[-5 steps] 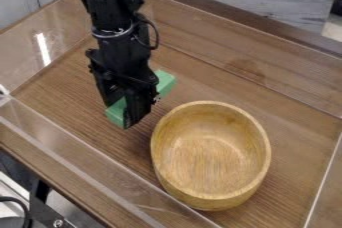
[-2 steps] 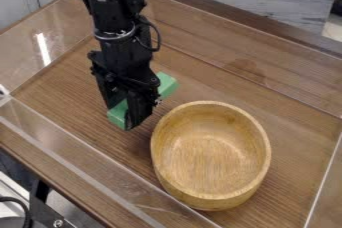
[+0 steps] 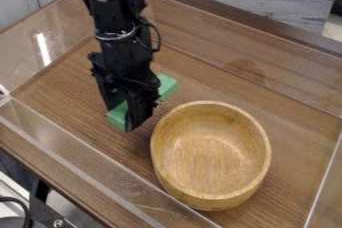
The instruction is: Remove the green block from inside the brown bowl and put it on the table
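The green block (image 3: pixel 163 83) lies low against the table (image 3: pixel 254 72), just left of the brown bowl (image 3: pixel 210 153). My gripper (image 3: pixel 130 112) points straight down and is shut on the block, its black fingers covering the block's middle. Green shows at the block's near end beside the fingers and at its far end behind them. Nothing lies inside the bowl, whose near rim sits close to the block's right side.
Clear acrylic walls (image 3: pixel 54 137) run along the table's edges, close to the gripper on the left and front. A pale patterned surface (image 3: pixel 287 7) lies beyond the far wall.
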Robot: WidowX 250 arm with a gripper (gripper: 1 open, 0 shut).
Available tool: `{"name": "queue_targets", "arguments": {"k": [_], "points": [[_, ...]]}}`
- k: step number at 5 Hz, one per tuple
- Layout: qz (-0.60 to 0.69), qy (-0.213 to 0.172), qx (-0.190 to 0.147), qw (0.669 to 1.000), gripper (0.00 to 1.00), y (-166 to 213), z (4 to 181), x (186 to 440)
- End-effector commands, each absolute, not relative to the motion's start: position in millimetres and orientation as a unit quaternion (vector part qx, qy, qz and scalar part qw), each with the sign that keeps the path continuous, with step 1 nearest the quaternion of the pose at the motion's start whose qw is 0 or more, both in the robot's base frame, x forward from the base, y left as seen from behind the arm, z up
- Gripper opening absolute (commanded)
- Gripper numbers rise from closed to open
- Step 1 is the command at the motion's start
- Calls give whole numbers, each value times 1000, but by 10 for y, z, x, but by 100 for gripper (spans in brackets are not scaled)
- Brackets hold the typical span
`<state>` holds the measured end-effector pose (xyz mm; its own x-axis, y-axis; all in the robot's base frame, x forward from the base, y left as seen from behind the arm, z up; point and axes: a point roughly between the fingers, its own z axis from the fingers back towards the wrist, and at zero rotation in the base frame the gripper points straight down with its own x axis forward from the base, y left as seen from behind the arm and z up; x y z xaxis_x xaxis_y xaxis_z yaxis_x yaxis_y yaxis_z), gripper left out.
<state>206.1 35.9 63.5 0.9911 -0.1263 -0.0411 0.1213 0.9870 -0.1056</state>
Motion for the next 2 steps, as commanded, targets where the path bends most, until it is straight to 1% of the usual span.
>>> {"name": "queue_targets", "arguments": {"k": [1,2], "points": [[-64,-1,-47,997,0,378,757,2189],[-62,0,-50,997,0,395,754,2198]]}}
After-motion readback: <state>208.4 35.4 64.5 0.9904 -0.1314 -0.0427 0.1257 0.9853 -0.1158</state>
